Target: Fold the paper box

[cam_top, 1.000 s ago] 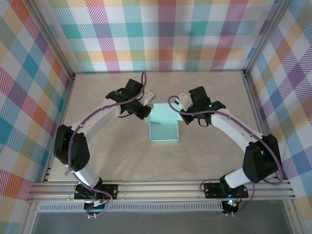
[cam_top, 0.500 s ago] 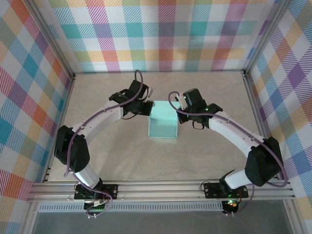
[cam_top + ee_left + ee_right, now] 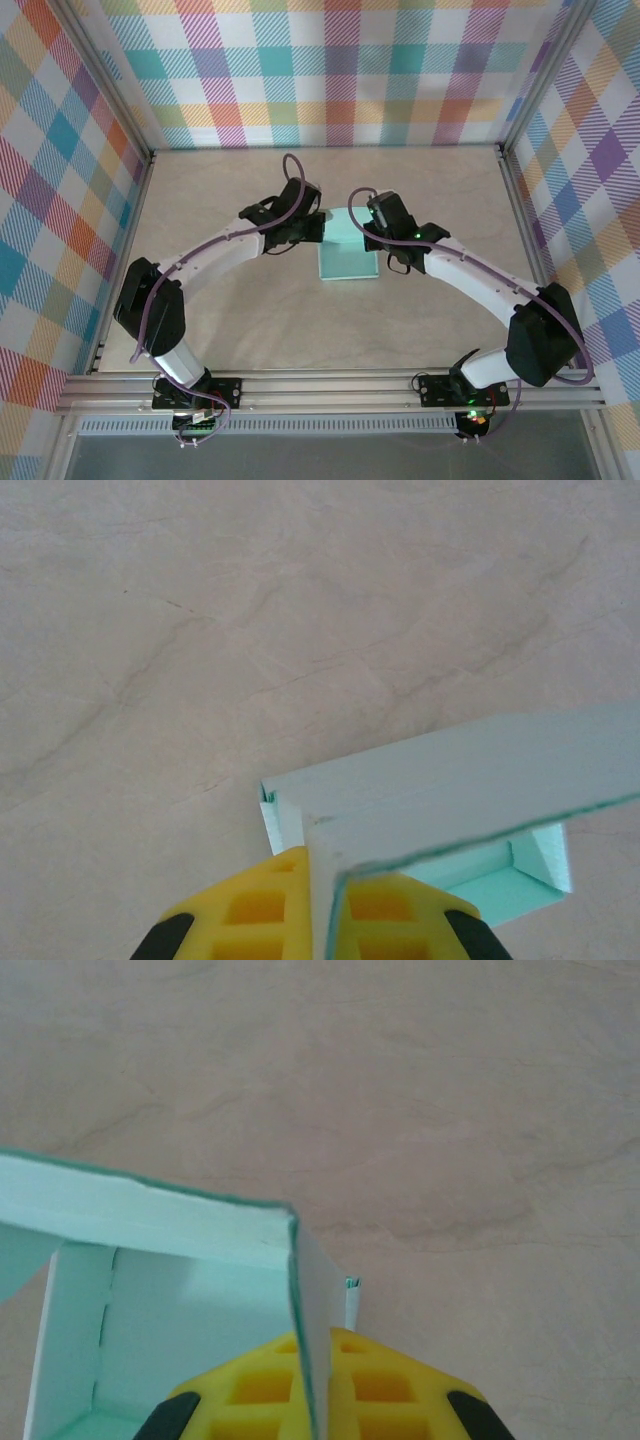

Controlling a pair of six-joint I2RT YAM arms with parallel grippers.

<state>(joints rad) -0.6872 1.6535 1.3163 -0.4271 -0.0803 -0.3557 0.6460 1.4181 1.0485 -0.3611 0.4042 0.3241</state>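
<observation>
Left gripper [image 3: 320, 905]: clenched. In the left wrist view its yellow fingers pinch a thin upright wall of the paper box [image 3: 348, 262], and the card edge runs up between the pads.
Right gripper [image 3: 315, 1385]: also clenched, on the opposite wall. In the right wrist view the card edge rises from between its fingers, next to a folded corner.
Box position: mid-table, directly between the two grippers, one on each side. It is well apart from the walls and the arm bases.
Box condition: partly formed. The side walls stand and meet another panel at corners, and the inside is open. The top view shows a flat teal panel on the side farther from the bases. I cannot tell whether any tabs are locked.
Step in hand: likely raising and squaring the side walls, with both arms working as a pair.
Next move calls for: matched, gentle motion from both sides so the walls fold along their creases. Thin card like this would probably buckle or tear under an uneven pull.
Surroundings: pale marbled table [image 3: 250, 320], plaid enclosure walls [image 3: 340, 70], aluminium rail [image 3: 330, 385] at the near edge.
In the way: mainly the wrists themselves, which sit close together across the small box and leave little room to turn.
</observation>
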